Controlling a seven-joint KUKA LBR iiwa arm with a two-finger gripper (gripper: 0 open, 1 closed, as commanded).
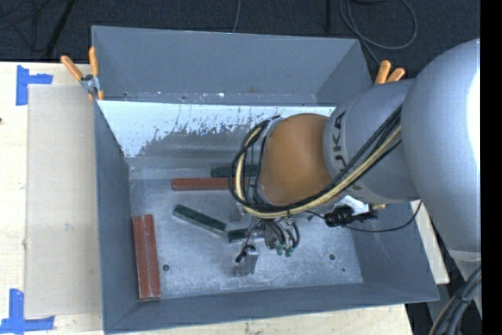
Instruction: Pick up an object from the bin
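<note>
Grey bin [220, 74]: slim dark-green bar [200, 219] flat, mid-floor.

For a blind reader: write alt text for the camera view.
A robot arm reaches from the right into a grey bin, its claw low beside a dark green bar. A brown block lies at the left wall, a red bar farther back.

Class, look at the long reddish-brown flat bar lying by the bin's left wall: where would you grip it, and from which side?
Probably at mid-length of the reddish-brown flat bar, across its narrow width, coming straight down from above: it lies flat on the grey bin floor.
</note>
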